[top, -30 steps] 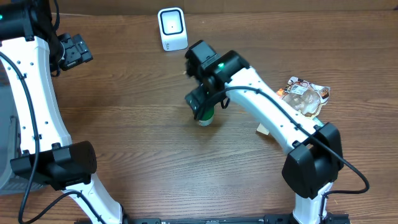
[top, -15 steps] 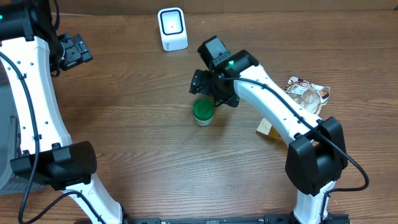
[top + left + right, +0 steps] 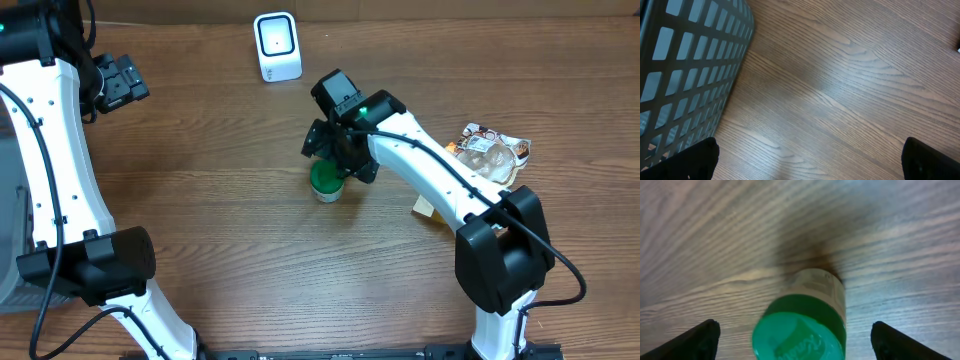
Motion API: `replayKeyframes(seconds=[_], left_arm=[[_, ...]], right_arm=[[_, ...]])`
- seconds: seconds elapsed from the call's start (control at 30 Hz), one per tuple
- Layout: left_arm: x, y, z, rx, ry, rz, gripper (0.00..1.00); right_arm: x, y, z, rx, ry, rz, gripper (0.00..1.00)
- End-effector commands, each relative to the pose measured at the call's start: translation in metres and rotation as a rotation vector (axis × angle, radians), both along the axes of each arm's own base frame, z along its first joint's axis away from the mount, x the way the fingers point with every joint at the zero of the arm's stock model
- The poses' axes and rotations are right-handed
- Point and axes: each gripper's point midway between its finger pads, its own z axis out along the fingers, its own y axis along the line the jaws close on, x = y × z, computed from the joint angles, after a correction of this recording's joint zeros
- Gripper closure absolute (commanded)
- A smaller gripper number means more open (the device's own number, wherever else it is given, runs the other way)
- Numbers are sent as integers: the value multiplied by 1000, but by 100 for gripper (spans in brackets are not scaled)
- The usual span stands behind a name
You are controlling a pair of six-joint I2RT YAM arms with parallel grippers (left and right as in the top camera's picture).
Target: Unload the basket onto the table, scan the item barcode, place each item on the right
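Bottle (image 3: 800, 325) with a green cap stands upright on the table (image 3: 220, 220) directly under the right claw (image 3: 338, 155), between its wide-open fingers and touching neither. A white barcode scanner (image 3: 277, 46) sits beyond that claw, well apart. The left claw (image 3: 120, 82) is open too, beside a mesh basket (image 3: 685, 75).

The wooden table (image 3: 220, 220) bears a white scanner (image 3: 277, 46), green-capped bottle (image 3: 326, 181) and snack packet (image 3: 492, 153).

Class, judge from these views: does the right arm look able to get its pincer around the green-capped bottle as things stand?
Probably yes. The right pincer hangs open above the green-capped bottle, a finger on either side of it, and nothing on the table lies between them.
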Motion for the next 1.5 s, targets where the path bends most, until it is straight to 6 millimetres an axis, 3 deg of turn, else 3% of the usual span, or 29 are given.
replayKeyframes(seconds=[0.0,0.37,0.47,0.77,0.97,1.17,1.47], left_arm=[[-5,2,20,30,-50,-15,0],[-5,2,20,30,-50,-15,0],[-5,2,20,30,-50,-15,1],[-5,2,20,30,-50,-15,1],[-5,2,20,30,-50,-15,1],[-5,2,20,30,-50,-15,0],[-5,2,20,30,-50,-16,0]], right_arm=[[-15,-3,-22,-45,49,4,9],[-20,-5,-31,-64,47,83,30],[-18,-5,-29,-81,19,232,46],[-13,7,-6,-124,-129,899,45],[-16,8,-4,-191,-216,1348,44],[-15,8,-4,-228,-275,1599,37],[-21,16,-3,-198,-353,1848,37]])
